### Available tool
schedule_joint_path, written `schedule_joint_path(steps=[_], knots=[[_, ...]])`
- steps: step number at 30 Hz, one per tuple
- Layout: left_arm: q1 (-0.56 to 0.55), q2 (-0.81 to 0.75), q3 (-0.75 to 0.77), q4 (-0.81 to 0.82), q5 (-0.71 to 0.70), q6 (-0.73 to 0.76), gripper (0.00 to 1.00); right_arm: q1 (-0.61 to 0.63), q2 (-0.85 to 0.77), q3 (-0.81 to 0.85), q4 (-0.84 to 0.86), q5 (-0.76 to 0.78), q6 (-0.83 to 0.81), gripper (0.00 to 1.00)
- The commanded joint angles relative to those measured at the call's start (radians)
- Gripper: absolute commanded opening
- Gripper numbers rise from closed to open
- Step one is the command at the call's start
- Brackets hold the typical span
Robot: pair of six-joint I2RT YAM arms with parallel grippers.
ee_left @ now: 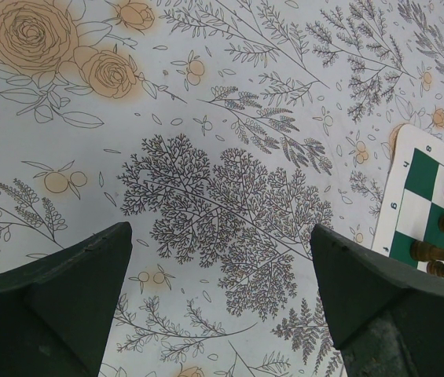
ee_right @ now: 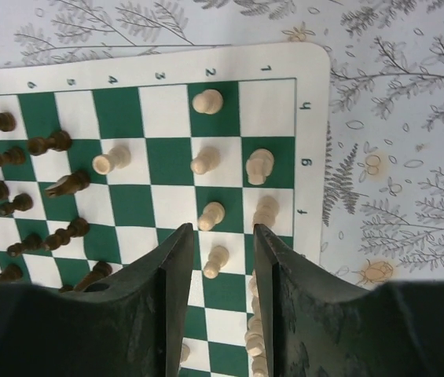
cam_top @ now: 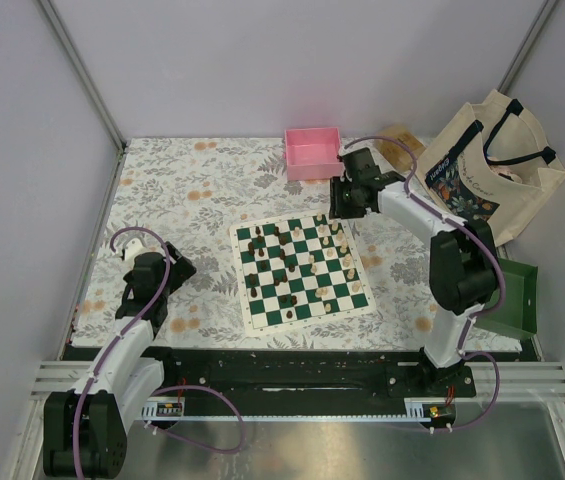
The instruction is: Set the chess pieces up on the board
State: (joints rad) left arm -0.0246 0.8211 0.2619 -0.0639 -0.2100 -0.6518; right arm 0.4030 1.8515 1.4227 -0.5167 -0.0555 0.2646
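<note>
Floral counter (cam_top: 182, 190) carries the board (cam_top: 262, 322) at centre from above, dark pieces (cam_top: 270, 231) left, cream pieces (cam_top: 347, 262) right. Left wrist view: left end effector (ee_left: 220, 236) gapes wide, empty, beside the board. Right wrist view: right end effector (ee_right: 223, 236) hangs over the cream side, narrowly parted, gripping nothing.

board (ee_left: 430, 196) cut by frame edge, cream pieces (ee_right: 255, 338) half hidden behind right pincer fingers (ee_right: 288, 302)
</note>
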Motion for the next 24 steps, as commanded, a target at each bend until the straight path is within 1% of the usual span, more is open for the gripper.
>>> schedule_joint_path(steps=[1, 8, 17, 24], knots=[[0.002, -0.003, 0.023, 0.044, -0.008, 0.001, 0.99, 0.046, -0.006, 0.076, 0.027, -0.066, -0.016, 0.46], [0.002, -0.004, 0.023, 0.045, -0.008, 0.001, 0.99, 0.123, 0.109, 0.195, -0.002, -0.107, -0.021, 0.48], [0.002, 0.003, 0.027, 0.045, -0.006, 0.001, 0.99, 0.154, 0.216, 0.283, -0.031, -0.139, -0.013, 0.50], [0.002, 0.004, 0.028, 0.044, -0.008, 0.003, 0.99, 0.161, 0.278, 0.331, -0.059, -0.129, -0.010, 0.50]])
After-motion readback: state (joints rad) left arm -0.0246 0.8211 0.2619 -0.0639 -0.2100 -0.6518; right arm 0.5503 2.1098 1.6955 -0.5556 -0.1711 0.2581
